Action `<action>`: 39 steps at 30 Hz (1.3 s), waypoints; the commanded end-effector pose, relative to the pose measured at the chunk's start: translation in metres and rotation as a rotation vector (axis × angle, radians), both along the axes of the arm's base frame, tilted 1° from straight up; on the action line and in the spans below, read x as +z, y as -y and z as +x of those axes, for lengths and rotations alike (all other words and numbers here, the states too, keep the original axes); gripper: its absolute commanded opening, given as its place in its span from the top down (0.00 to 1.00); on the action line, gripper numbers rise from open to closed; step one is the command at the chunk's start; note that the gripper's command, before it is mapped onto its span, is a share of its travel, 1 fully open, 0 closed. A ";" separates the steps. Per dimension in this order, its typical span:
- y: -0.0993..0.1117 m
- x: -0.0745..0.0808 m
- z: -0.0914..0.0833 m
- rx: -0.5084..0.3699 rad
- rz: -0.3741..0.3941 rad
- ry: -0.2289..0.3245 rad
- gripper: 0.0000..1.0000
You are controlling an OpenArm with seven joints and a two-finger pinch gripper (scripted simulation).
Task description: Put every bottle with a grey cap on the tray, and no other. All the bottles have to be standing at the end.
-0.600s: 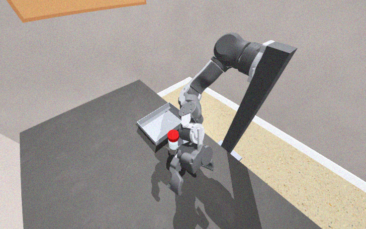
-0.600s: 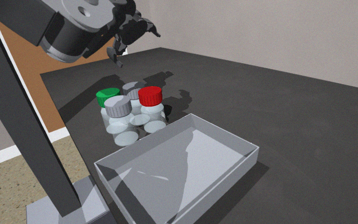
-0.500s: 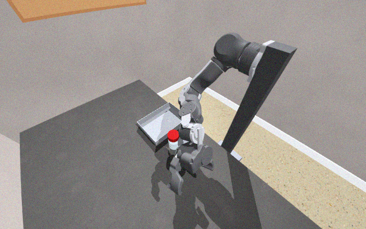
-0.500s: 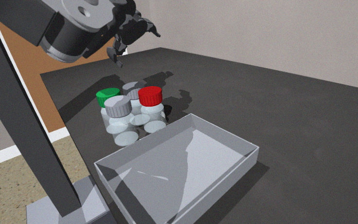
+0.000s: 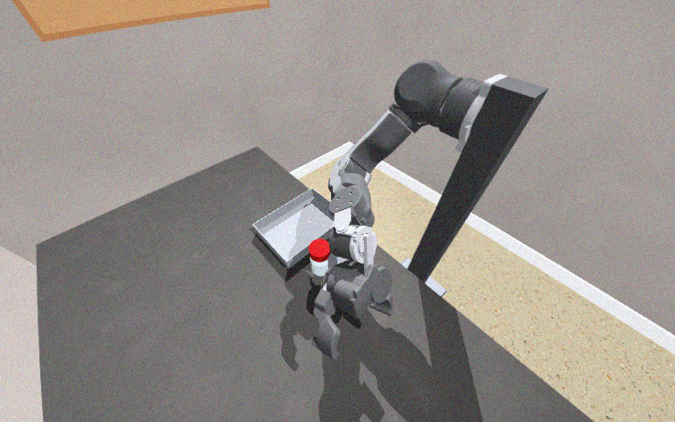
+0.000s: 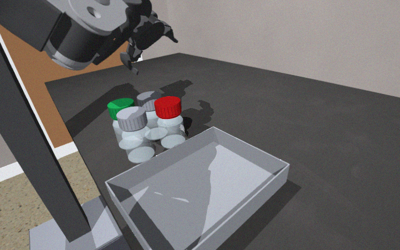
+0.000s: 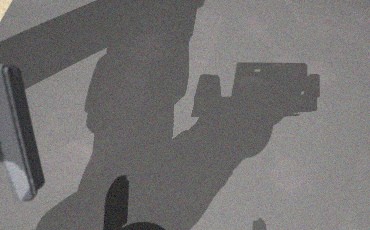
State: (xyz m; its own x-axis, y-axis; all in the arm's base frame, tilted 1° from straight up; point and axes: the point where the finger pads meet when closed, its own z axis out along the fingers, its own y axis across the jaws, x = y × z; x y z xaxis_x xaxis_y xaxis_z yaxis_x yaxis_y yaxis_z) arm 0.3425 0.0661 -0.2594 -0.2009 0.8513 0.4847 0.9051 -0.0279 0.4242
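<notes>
The gripper (image 6: 153, 44) hangs wide open and holds nothing, above the table (image 6: 294, 117). Four bottles stand clustered just left of the tray (image 6: 250, 200): two grey-capped (image 6: 131, 118), one green (image 6: 120, 106), one red (image 6: 167, 106).

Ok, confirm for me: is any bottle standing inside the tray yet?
No, the tray holds nothing; all four bottles stand beside it on the table.

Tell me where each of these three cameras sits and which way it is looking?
Top: high above, looking down at the dark table, the tray and the whole arm.
Exterior: low beside the arm's post, facing across the tray at four bottles; the open gripper hangs above.
Wrist: on the arm's end, looking down at the tabletop, shadows and a gripper finger.
Top and exterior share the red-capped bottle.
</notes>
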 end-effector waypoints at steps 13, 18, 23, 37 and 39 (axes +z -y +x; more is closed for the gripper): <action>0.036 0.033 -0.011 0.239 -0.013 0.035 0.58; 0.045 0.041 -0.014 0.284 -0.024 0.045 0.58; 0.067 0.055 -0.028 0.412 -0.057 0.054 0.58; 0.099 0.075 -0.049 0.581 -0.118 0.068 0.58; 0.109 0.080 -0.057 0.630 -0.140 0.069 0.58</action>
State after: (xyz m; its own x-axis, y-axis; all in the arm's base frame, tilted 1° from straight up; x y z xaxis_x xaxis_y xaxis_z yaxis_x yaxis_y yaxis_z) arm 0.2921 -0.0444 -0.1820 -0.6838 0.6478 0.3360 0.7210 0.5291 0.4474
